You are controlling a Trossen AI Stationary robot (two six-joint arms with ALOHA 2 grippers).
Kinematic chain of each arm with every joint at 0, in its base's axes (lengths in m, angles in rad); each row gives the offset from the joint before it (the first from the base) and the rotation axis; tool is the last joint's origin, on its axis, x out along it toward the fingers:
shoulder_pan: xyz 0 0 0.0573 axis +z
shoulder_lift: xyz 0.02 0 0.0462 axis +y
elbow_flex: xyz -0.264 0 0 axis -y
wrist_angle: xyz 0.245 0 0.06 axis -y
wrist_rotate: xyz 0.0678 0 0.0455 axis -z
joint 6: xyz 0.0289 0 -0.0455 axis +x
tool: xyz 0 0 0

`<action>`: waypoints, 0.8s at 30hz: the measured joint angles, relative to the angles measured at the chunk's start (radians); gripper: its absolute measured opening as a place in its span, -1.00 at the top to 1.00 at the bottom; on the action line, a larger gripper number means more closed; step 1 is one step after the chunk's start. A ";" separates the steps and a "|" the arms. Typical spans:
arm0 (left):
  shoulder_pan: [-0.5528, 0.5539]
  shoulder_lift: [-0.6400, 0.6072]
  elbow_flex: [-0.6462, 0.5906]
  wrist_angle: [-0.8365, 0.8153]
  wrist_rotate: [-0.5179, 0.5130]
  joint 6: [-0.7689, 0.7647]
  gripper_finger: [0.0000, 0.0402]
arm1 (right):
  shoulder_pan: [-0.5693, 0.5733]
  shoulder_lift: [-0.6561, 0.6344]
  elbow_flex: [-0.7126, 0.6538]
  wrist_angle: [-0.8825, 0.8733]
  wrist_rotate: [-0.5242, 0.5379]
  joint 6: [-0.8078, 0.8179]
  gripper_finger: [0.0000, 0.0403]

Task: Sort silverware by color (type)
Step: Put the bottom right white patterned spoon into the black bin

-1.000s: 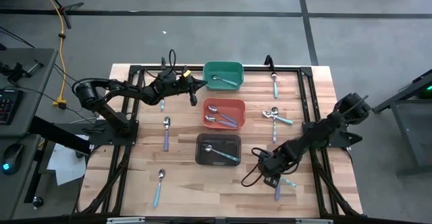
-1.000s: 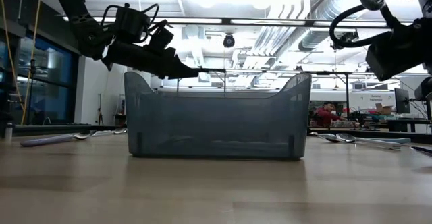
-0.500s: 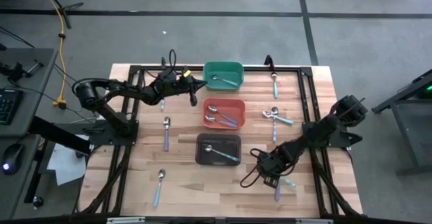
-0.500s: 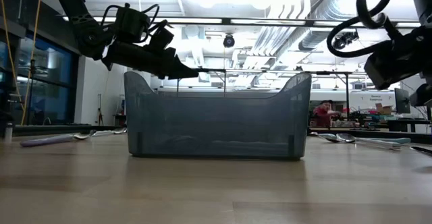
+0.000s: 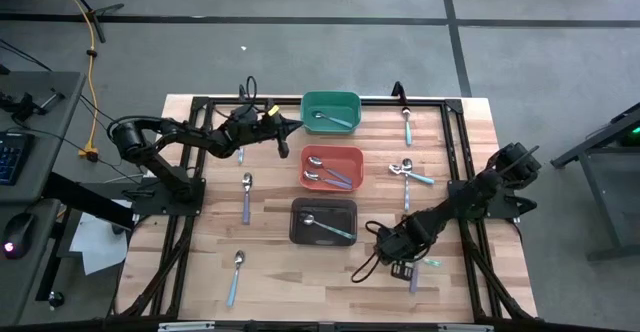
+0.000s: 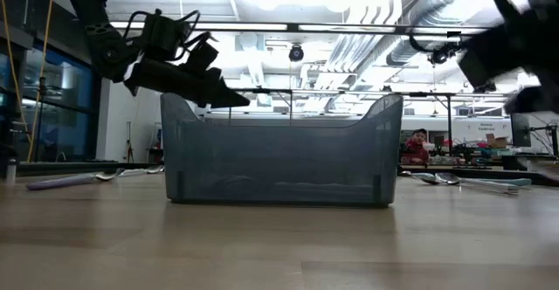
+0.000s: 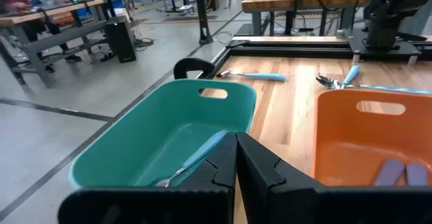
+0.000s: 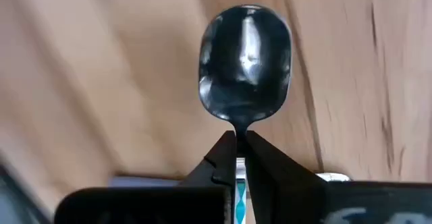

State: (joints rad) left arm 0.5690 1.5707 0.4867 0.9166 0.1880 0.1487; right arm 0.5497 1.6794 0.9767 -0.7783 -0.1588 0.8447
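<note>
— Teal-handled spoon (image 8: 244, 69): how is it being held, and where from the black bin (image 5: 323, 220)?
— It is being clamped at its neck by the right gripper (image 8: 236, 158), whose jaws are closed on it, just off the black bin's right end, near the table (image 5: 270, 272) front. Its long axis is running straight out from the jaws, bowl foremost.
— Which bin is being favoured?
— Probably the black bin, since a teal-handled spoon is already lying there; it is the nearest bin to that arm.
— And the left gripper (image 7: 235, 158)?
— It is being kept far beyond the black bin, by the green bin (image 7: 162, 133), jaws together and empty.
</note>
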 joint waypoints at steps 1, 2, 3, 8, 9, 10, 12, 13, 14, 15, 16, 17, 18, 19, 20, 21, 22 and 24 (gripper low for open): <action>0.004 0.000 -0.015 0.020 -0.006 -0.007 1.00 | -0.006 0.000 0.025 -0.013 0.002 -0.017 0.98; 0.009 0.000 -0.029 0.033 -0.009 -0.011 1.00 | -0.014 0.001 0.053 -0.041 0.009 -0.039 0.99; 0.014 0.000 -0.041 0.043 -0.012 -0.016 1.00 | -0.022 0.001 0.081 -0.071 0.022 -0.057 0.99; 0.029 0.000 -0.096 0.107 -0.014 -0.034 1.00 | -0.074 0.000 0.254 -0.210 0.068 -0.137 0.99; 0.031 0.000 -0.102 0.111 -0.014 -0.034 1.00 | -0.085 0.000 0.290 -0.235 0.084 -0.153 0.99; 0.032 0.000 -0.106 0.116 -0.014 -0.034 1.00 | -0.100 0.000 0.327 -0.251 0.097 -0.171 0.99; 0.033 0.000 -0.110 0.135 -0.014 -0.036 1.00 | -0.131 -0.001 0.395 -0.268 0.116 -0.193 0.99; 0.033 0.000 -0.110 0.136 -0.015 -0.036 1.00 | -0.150 -0.001 0.426 -0.266 0.132 -0.201 0.99; 0.033 0.000 -0.110 0.136 -0.015 -0.036 1.00 | -0.170 0.000 0.456 -0.260 0.148 -0.212 0.99; 0.033 0.000 -0.110 0.137 -0.015 -0.036 1.00 | -0.191 0.004 0.484 -0.248 0.165 -0.222 0.99; 0.033 0.000 -0.110 0.139 -0.015 -0.036 1.00 | -0.211 0.011 0.507 -0.235 0.177 -0.236 0.99; 0.033 0.000 -0.110 0.139 -0.015 -0.038 1.00 | -0.232 0.025 0.529 -0.223 0.183 -0.258 0.99; 0.033 0.000 -0.110 0.138 -0.016 -0.041 1.00 | -0.250 0.042 0.548 -0.212 0.183 -0.289 0.99; 0.033 0.000 -0.110 0.138 -0.017 -0.042 1.00 | -0.267 0.065 0.565 -0.202 0.182 -0.322 0.99; 0.033 0.000 -0.110 0.138 -0.018 -0.042 1.00 | -0.283 0.091 0.584 -0.192 0.183 -0.361 0.99; 0.033 0.000 -0.110 0.138 -0.019 -0.042 1.00 | -0.299 0.119 0.608 -0.182 0.180 -0.395 0.99; 0.033 0.000 -0.110 0.138 -0.019 -0.042 1.00 | -0.316 0.146 0.633 -0.172 0.176 -0.423 0.99; 0.033 0.000 -0.110 0.138 -0.024 -0.043 1.00 | -0.349 0.202 0.689 -0.154 0.162 -0.468 0.99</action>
State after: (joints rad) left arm 0.6018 1.5711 0.3767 1.0550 0.1644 0.1061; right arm 0.2005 1.8811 1.6660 -0.9328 0.0028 0.3766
